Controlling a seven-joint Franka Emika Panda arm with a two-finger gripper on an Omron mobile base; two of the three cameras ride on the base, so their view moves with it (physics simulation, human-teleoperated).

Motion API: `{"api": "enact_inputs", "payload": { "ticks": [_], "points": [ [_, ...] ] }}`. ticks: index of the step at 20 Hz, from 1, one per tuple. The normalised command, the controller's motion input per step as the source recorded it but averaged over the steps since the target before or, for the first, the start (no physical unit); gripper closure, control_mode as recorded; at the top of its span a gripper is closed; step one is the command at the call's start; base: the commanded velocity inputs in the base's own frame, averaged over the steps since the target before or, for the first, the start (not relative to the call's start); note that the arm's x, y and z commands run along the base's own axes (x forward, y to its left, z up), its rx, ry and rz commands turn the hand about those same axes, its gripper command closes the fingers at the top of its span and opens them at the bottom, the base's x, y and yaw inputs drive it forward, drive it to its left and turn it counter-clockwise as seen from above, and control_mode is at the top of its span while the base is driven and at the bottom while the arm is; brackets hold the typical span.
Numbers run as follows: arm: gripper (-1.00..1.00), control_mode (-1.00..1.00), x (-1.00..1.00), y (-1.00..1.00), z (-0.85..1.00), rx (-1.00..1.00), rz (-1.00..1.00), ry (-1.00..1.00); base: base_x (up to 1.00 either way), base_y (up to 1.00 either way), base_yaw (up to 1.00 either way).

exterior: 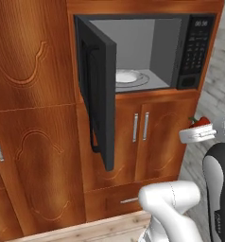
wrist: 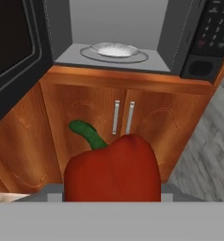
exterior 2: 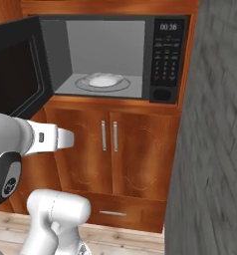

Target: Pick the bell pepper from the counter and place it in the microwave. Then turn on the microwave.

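Hand view puts the bell pepper (wrist: 113,170) right in front of you: it is red and glossy, with a curved green stem, and it sits at the gripper. You can see the finger tips there on both sides of the pepper, and the pepper hangs in the air in front of the cabinet doors, so the gripper (exterior: 199,133) is closed around the bell pepper. In the left base view you see only a small red piece of it with a bit of green above the white hand.

For writing, the clock on the microwave (exterior 2: 105,55) reads 00:38 in the right base view (the keypad (exterior 2: 166,62) buttons are too small for you to read).

The microwave is above the pepper and behind it. Its door (exterior: 99,94) is swung wide open to the left, and inside you see the grey cavity with the glass turntable (exterior 2: 102,81) and something pale on it. Below the microwave are two wooden cabinet doors (exterior 2: 125,149) with thin metal handles, and under them a drawer (exterior 2: 113,211). The open door stands left of the pepper, not across the opening.
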Motion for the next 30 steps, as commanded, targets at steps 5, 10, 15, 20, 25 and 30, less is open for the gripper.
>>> {"api": "enact_inputs", "payload": {
  "ticks": [5, 10, 15, 20, 25, 30],
  "points": [
    [1.00, 1.00, 0.00, 0.00, 0.00, 0.00, 0.00, 0.00, 0.33, -0.23, -0.02],
    [1.00, 1.00, 0.00, 0.00, 0.00, 0.00, 0.00, 0.00, 0.30, -0.18, -0.01],
    [1.00, 1.00, 0.00, 0.00, 0.00, 0.00, 0.00, 0.00, 0.31, -0.16, -0.01],
    [1.00, 1.00, 0.00, 0.00, 0.00, 0.00, 0.00, 0.00, 0.36, -0.11, -0.01],
    [1.00, 1.00, 0.00, 0.00, 0.00, 0.00, 0.00, 0.00, 0.44, -0.02, 0.00],
    [1.00, 1.00, 0.00, 0.00, 0.00, 0.00, 0.00, 0.00, 0.43, -0.05, 0.00]
  ]
}}
